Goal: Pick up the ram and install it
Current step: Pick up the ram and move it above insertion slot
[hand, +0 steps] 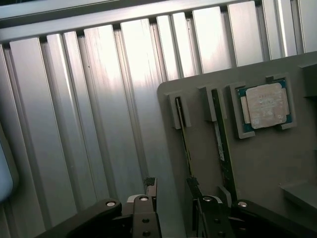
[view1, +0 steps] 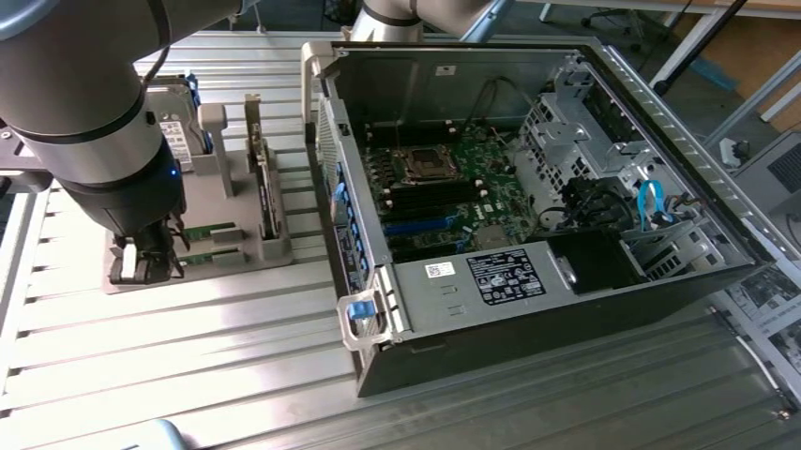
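Two thin green ram sticks stand on edge in slots of a grey holder (hand: 262, 163). In the wrist view the nearer ram stick (hand: 184, 134) runs toward my gripper (hand: 172, 192), and the second stick (hand: 221, 141) lies beside it. My gripper is open with nothing between its fingers (hand: 151, 191). It hovers just above the holder's edge, and the end of the nearer stick lies close to one finger. In the exterior view my gripper (view1: 144, 267) hangs over the holder's left end, next to the green ram sticks (view1: 210, 242).
A square silver processor chip (hand: 267, 105) sits in a pocket of the holder. An open computer case (view1: 375, 309) lies on the exterior view's right, showing its motherboard (view1: 438, 187) and blue slots (view1: 419, 227). A drive (view1: 188, 131) stands upright in the back part of the holder (view1: 238, 258). The ribbed metal table (view1: 188, 356) surrounds everything.
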`<act>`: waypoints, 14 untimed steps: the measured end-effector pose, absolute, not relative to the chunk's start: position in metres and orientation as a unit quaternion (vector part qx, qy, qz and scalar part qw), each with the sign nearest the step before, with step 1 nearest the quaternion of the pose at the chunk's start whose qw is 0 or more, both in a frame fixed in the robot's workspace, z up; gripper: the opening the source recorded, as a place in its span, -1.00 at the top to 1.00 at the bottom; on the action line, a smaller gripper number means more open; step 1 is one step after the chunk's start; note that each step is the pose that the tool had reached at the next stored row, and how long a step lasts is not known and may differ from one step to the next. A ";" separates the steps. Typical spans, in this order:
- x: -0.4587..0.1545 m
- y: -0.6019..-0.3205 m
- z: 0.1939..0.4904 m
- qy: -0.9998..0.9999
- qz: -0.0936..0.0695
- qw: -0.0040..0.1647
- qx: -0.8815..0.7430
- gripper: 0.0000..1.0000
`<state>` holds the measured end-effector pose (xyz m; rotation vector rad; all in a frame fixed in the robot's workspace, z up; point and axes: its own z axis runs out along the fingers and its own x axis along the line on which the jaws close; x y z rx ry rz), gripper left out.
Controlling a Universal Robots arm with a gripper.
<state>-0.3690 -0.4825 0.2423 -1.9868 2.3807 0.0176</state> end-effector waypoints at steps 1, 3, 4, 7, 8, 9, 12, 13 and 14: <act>-0.369 -0.482 0.242 0.768 0.006 0.020 -0.641 0.28; -0.369 -0.482 0.242 0.768 0.006 0.020 -0.641 0.28; -0.369 -0.481 0.242 0.768 0.006 0.020 -0.641 0.28; -0.369 -0.480 0.241 0.768 0.006 0.020 -0.641 0.28; -0.369 -0.479 0.241 0.768 0.006 0.020 -0.641 0.28; -0.369 -0.478 0.241 0.768 0.006 0.020 -0.641 0.28; -0.369 -0.476 0.241 0.768 0.006 0.020 -0.641 0.28; -0.369 -0.475 0.240 0.768 0.006 0.020 -0.641 0.28; -0.369 -0.475 0.240 0.768 0.006 0.020 -0.641 0.28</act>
